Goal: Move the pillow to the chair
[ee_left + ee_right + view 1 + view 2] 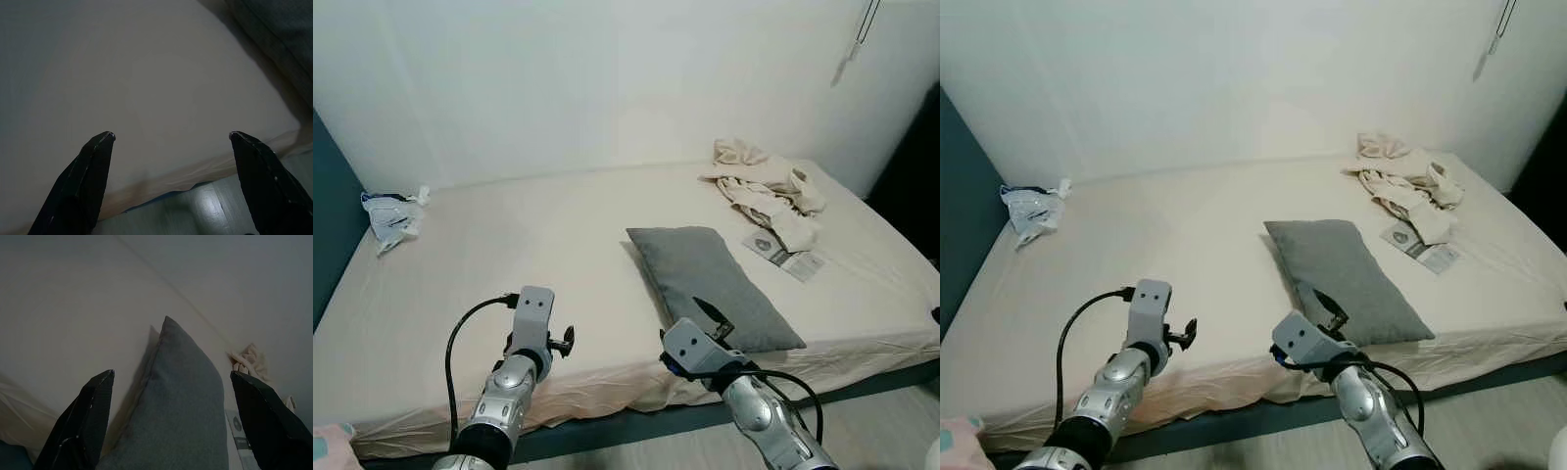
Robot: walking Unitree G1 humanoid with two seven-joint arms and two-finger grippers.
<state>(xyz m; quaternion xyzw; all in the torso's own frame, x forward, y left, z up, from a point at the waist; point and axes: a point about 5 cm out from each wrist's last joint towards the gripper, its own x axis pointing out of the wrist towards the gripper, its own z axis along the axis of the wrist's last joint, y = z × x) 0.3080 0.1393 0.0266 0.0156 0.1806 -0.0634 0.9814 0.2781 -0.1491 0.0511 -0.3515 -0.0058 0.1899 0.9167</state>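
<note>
Though apart, pillow [181, 396] before right claw [171, 377].

A wide bed [558, 245] with a cream sheet stands against a plain white wall [607, 78]; pale floor [881, 431] below.

Head stereo pair looks forward and down over the bed [558, 255]; wrist views look along open jaws, sharing the pillow [181, 406].
</note>
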